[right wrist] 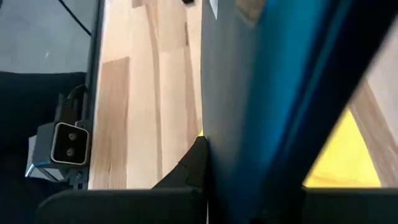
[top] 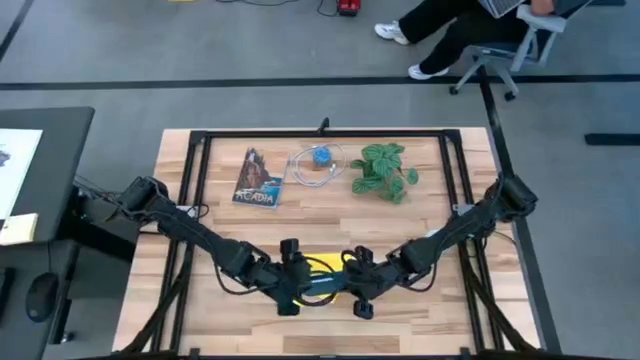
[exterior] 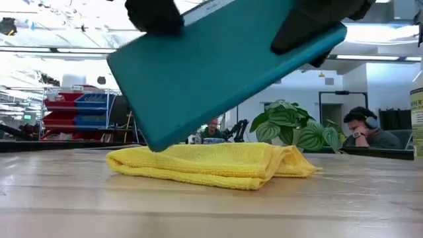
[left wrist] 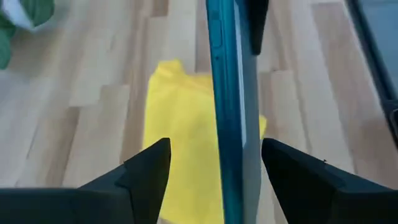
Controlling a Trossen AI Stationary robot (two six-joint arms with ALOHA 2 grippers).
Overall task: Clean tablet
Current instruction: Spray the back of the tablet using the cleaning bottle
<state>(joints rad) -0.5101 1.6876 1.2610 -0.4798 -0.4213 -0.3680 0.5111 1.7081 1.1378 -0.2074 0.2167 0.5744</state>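
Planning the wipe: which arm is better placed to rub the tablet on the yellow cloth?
Probably right: the right gripper seems shut on the teal-cased flat tablet, tilted above the folded yellow cloth; the left gripper only straddles it, jaws open.

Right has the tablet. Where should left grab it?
Probably the near end edge, closing across its thin faces. The tablet hangs tilted, its low corner just above the cloth, and lies edge-on between the open left gripper fingers. Come in along its plane, opposite the right gripper.
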